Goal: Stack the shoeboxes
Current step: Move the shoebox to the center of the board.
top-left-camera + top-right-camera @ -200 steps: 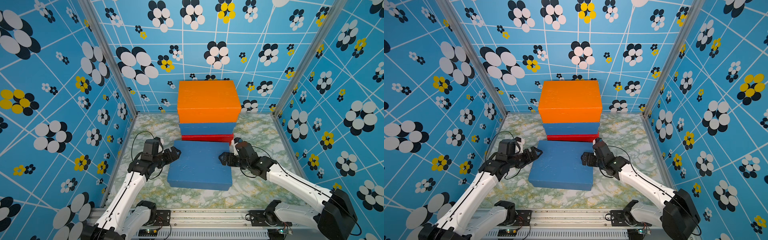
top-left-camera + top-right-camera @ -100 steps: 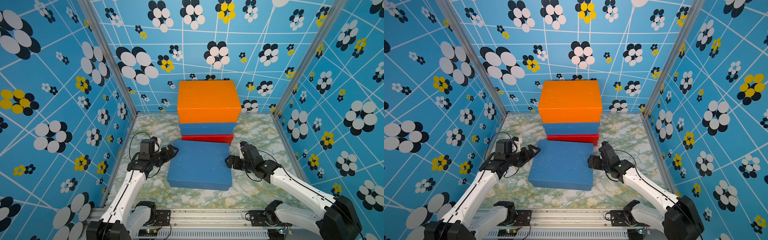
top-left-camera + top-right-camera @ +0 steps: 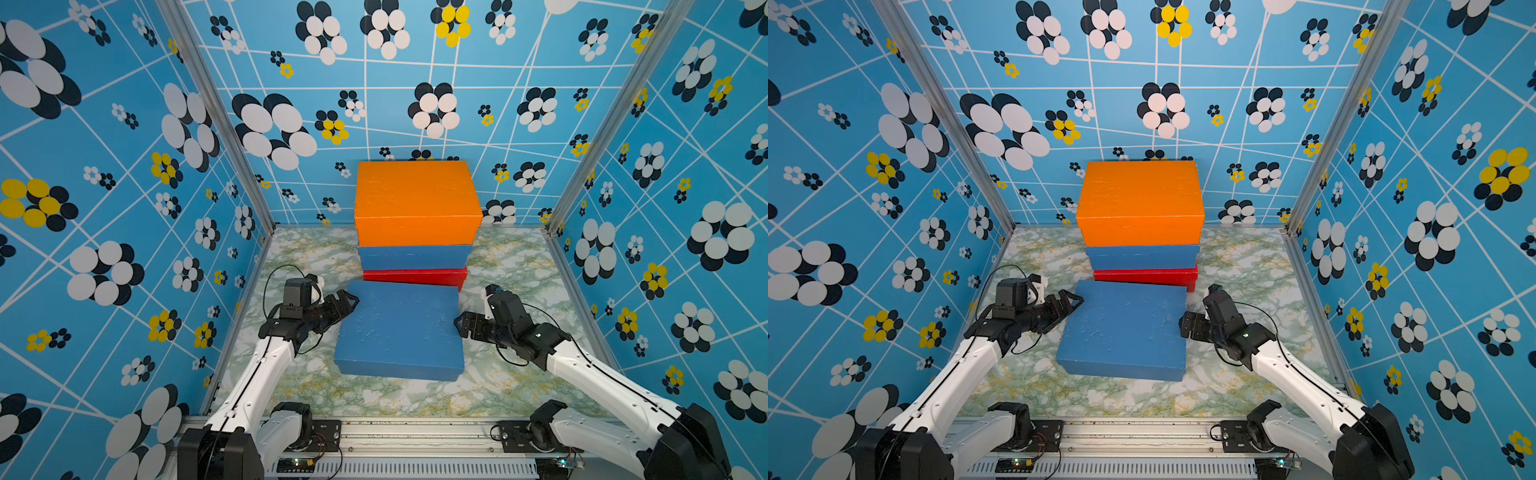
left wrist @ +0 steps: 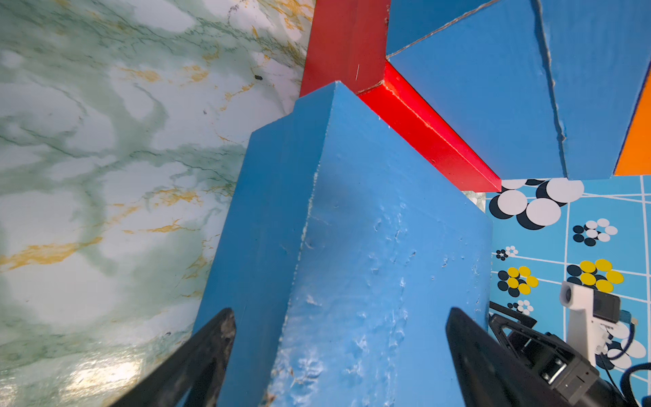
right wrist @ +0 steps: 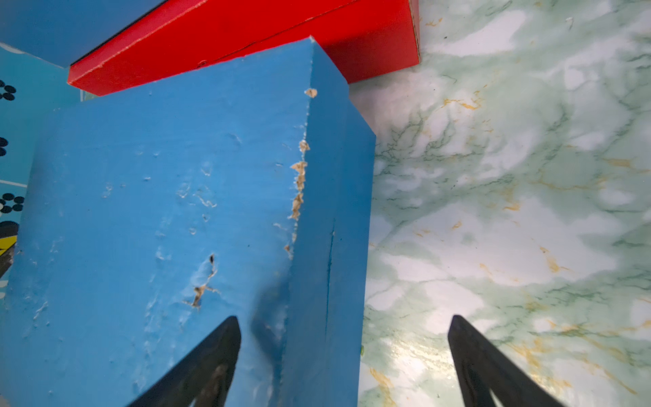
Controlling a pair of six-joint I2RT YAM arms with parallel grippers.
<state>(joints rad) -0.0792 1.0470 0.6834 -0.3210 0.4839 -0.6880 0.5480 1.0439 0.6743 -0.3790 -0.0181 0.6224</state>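
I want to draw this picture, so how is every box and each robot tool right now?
Orange painted cardboard shoebox: closed, topmost of three stacked.
Blue cardboard shoebox: closed, middle, under the orange.
Red cardboard shoebox: bottom, on the marble table.
Second blue cardboard shoebox: closed, flat on the table, unstacked.
Left tool: open, at the unstacked box's edge.
Right tool: open, at its opposite edge.

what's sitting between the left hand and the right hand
The loose blue shoebox, lying flat, fills the stretch between the left hand and the right hand, one at each of its ends. Both top views show this.
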